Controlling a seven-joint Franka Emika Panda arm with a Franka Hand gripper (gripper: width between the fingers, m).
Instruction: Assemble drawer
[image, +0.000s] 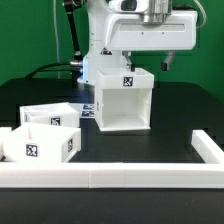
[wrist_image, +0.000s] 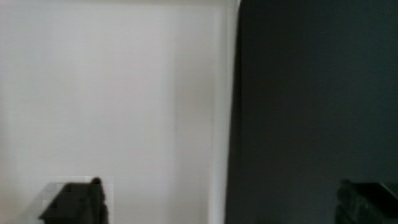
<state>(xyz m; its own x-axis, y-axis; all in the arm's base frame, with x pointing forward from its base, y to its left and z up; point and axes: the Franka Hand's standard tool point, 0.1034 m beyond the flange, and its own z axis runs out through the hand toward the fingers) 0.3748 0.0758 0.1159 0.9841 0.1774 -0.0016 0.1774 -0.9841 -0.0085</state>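
Exterior view, nearest first: we note the rail (image: 110, 175), then a near tray (image: 40, 145) and a far tray (image: 50, 114) loose on the tabletop (image: 185, 115), apart from the housing (image: 122, 100) standing at centre. Neither tray is inserted; both insertions remain. Farthest, the tool (wrist_image: 228, 205) hangs spread and empty above the housing.

Smooth white plastic housing (image: 122, 108) and front tray (image: 40, 146), on a matt black surface (image: 180, 112); the low rail (image: 130, 178) is smooth, white plastic too.
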